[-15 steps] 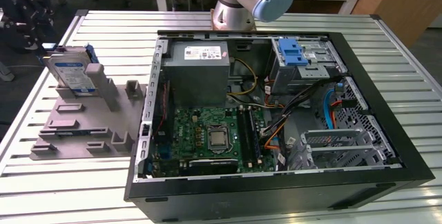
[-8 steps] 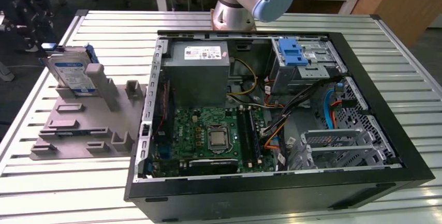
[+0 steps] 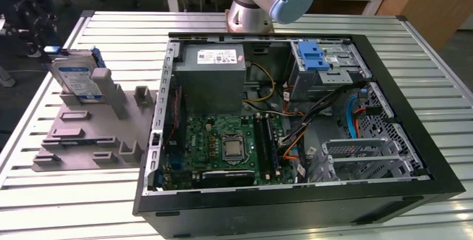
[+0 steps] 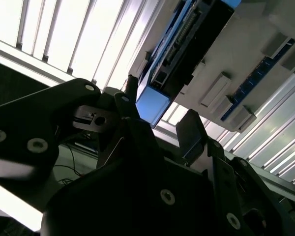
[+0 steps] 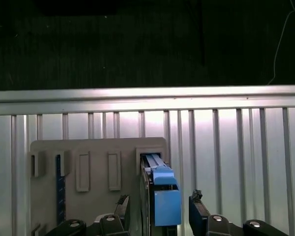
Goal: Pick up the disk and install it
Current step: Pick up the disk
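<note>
The disk stands on edge in a slot of the grey holder, on the table at the exterior view's left. It is silver-grey with a white-and-blue label and a blue carrier frame. In the first wrist view my gripper is open just above the disk. One black finger is on each side of its blue edge, with a gap showing on both sides. In the second wrist view the gripper sits close to the disk's blue end, and nothing is gripped.
An open black computer case lies at centre and right. Inside are a grey power supply box, a green motherboard and a drive cage with a blue latch. The arm's base stands behind the case. The table is slatted metal.
</note>
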Controlling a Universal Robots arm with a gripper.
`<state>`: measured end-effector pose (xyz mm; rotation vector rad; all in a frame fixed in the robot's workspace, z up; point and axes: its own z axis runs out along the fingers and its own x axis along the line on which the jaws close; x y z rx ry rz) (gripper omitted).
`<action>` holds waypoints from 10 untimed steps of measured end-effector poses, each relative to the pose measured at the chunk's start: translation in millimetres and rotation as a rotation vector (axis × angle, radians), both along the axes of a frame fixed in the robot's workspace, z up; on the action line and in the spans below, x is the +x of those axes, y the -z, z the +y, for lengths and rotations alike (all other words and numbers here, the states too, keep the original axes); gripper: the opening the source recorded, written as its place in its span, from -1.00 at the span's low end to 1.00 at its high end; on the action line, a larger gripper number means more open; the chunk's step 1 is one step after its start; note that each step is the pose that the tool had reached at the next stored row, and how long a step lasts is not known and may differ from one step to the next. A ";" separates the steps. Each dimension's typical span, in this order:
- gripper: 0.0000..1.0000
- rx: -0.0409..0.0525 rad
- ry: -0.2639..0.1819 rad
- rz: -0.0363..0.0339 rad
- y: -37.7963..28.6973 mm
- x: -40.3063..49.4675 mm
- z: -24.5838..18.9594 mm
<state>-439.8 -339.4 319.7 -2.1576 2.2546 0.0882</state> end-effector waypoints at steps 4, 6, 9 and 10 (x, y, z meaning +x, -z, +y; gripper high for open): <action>0.18 0.0000 0.000 0.0000 5.1 -1.7 2.3; 0.15 0.0000 0.000 -0.0001 7.8 -2.6 3.2; 0.01 0.0000 0.000 0.0000 11.5 -3.8 4.2; 0.01 0.0000 0.000 -0.0001 12.6 -3.8 4.4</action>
